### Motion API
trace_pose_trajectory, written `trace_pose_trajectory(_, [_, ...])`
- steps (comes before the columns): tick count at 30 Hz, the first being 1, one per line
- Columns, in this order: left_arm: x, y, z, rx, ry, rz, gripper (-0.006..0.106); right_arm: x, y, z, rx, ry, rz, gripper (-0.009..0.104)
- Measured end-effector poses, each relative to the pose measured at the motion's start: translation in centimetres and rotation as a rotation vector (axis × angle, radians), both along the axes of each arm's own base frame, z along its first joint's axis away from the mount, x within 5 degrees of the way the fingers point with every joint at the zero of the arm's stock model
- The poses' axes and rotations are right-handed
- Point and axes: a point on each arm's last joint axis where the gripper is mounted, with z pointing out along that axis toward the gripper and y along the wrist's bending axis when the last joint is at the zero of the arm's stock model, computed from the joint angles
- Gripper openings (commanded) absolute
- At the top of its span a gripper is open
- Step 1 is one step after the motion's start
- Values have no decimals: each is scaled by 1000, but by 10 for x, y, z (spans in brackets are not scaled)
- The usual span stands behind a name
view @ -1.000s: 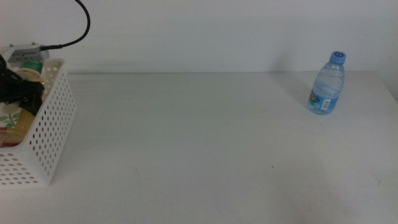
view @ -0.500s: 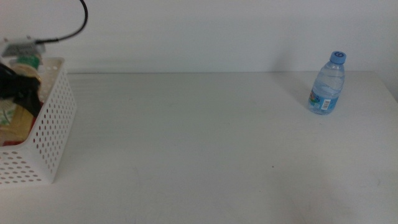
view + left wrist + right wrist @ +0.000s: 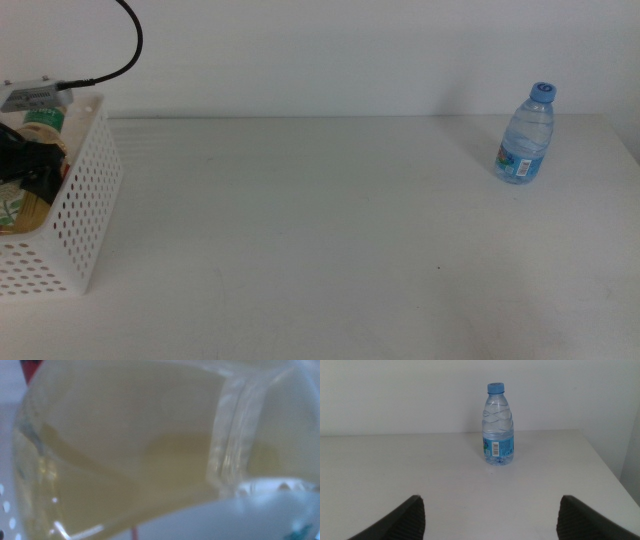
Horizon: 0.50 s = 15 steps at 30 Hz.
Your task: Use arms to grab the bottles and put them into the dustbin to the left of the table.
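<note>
Reaching into the dustbin (image 3: 85,215) at the desk's (image 3: 330,230) left edge, the left hand (image 3: 25,165) holds the yellow bottle (image 3: 125,445). Right hand (image 3: 487,522) waits wide open facing the upright water bottle (image 3: 527,135).

- One clear water bottle (image 3: 526,135) with a blue cap is seen.
- One yellow-drink bottle (image 3: 125,445) is seen.
- One white perforated dustbin (image 3: 80,200) is seen.
- One bench (image 3: 330,230) is seen.
</note>
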Motion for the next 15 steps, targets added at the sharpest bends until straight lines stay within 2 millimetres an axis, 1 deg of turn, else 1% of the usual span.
trace_pose_trajectory(2, [1,0,-1,3,-15,3,32,0,0,0,0,0,0,71])
trace_pose_trajectory(4, [2,1,-2,5,-22,5,40,0,0,0,0,0,0,71])
trace_pose_trajectory(6, [4,1,-3,5,-34,9,53,0,0,0,0,0,0,71])
trace_pose_trajectory(10, [4,1,-2,6,-41,11,85,0,0,0,0,0,0,71])
trace_pose_trajectory(11, [4,1,-2,5,-43,12,90,0,0,0,0,0,0,71])
trace_pose_trajectory(15, [5,0,0,-8,-64,19,90,0,0,0,0,0,0,71])
